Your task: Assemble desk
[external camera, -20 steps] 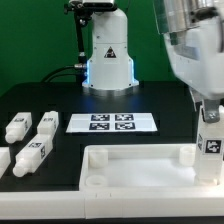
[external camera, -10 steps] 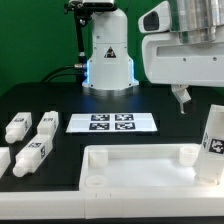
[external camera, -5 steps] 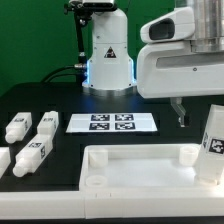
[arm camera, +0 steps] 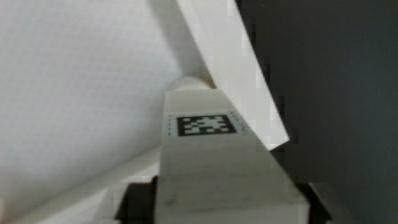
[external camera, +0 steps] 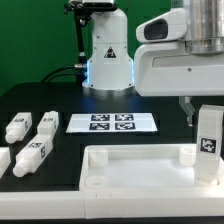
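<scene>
The white desk top point(external camera: 130, 156) lies at the front of the black table. One white tagged leg point(external camera: 208, 140) stands upright at the top's near corner on the exterior view's right. My gripper point(external camera: 203, 112) is above it and shut on its upper end; one dark finger point(external camera: 186, 111) shows beside it. In the wrist view the leg point(arm camera: 210, 150) fills the gap between my gripper's point(arm camera: 217, 205) dark fingers point(arm camera: 146, 200), with the top's rim point(arm camera: 231, 60) beyond. Three loose legs point(external camera: 18, 127) point(external camera: 46, 123) point(external camera: 33, 154) lie at the exterior view's left.
The marker board point(external camera: 112, 123) lies flat behind the desk top. The arm's white base point(external camera: 108, 55) stands at the back. My big white gripper housing point(external camera: 185, 55) fills the upper right of the exterior view. Another white piece point(external camera: 3, 160) shows at the left edge.
The leg at the right corner was leaning half a second ago and now stands upright. My gripper housing has shifted slightly, and its finger is closer to the leg.
</scene>
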`<state>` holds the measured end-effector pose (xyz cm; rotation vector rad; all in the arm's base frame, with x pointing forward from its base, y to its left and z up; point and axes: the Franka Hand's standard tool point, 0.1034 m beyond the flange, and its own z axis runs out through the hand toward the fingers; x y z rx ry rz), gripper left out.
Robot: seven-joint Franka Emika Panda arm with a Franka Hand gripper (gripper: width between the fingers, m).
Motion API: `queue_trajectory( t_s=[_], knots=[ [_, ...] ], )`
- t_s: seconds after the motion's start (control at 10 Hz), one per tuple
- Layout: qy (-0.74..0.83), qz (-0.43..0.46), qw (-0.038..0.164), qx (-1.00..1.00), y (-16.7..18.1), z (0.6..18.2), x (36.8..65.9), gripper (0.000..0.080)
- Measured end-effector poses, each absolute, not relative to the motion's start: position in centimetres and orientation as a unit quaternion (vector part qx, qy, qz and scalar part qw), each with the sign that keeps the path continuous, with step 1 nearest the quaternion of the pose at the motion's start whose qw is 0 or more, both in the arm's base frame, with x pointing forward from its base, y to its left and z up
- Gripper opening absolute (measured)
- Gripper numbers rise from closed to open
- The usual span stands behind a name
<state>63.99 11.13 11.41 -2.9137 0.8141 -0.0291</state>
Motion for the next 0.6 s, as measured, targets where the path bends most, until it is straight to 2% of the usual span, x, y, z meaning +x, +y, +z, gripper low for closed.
queue_trajectory(
  t_s=[0.2, 0.4, 0.6],
  knots=[
    [0.365, -0.002, 0.060, -0.929, 11.09, 11.36, 63.89, 0.0293],
    [0.536, 0.017, 0.085, -0.840, 11.23, 11.21, 63.56, 0.0290],
    [0.596, 0.029, 0.090, -0.797, 11.42, 11.21, 63.57, 0.0290]
  ],
)
